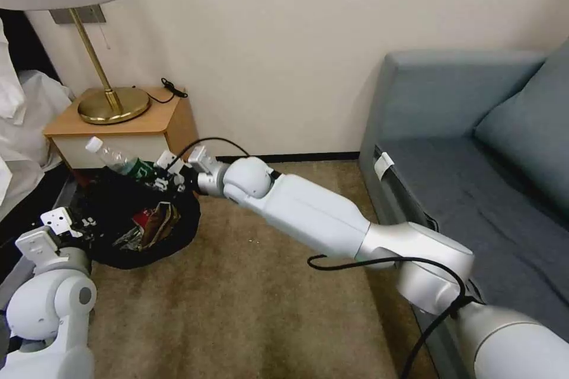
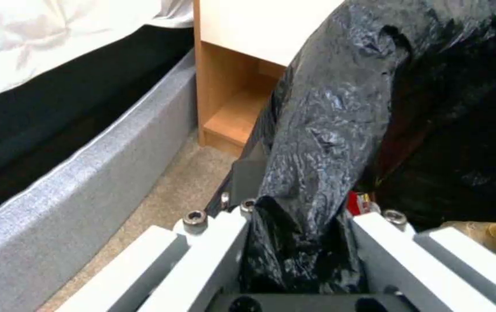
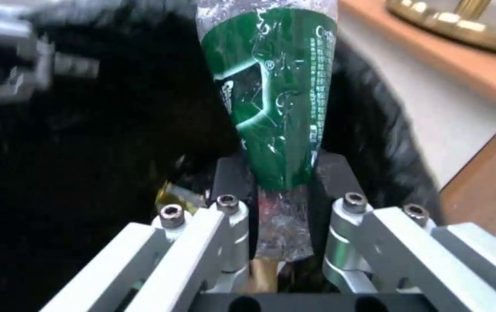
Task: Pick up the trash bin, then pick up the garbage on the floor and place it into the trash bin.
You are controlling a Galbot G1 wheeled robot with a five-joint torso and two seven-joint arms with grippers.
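Tan carpet [image 1: 237, 284] covers the floor of a room with a cream wall, and on it the trash bin [image 1: 139, 222] sits at the robot's left front, just before a wooden nightstand [image 1: 127, 124]. Its black bag spreads wide over the rim, and inside lie a crumpled tan paper [image 1: 159, 222] and a red-and-white carton [image 1: 141, 217], close together.

Over the far rim of the bin the right gripper [image 1: 161, 176] holds a clear bottle [image 1: 118, 160] with a green label. In the right wrist view the fingers [image 3: 233, 216] pinch the crushed lower end of the bottle [image 3: 273, 99], which sticks out away from the gripper above the dark mouth of the bag; the white cap points toward the nightstand in the head view. The right arm reaches in long from the robot's right, across the carpet.

At the near rim the left gripper [image 1: 71, 226] grips the bin. In the left wrist view its fingers [image 2: 225, 242] are pressed onto a fold of the black bag [image 2: 329, 130] at the edge.

On the nightstand stands a brass lamp [image 1: 109, 100] with a pale shade. White bedding [image 2: 57, 39] and a grey bed base [image 2: 86, 173] lie at the left, and a blue-grey sofa [image 1: 474, 148] fills the right side.
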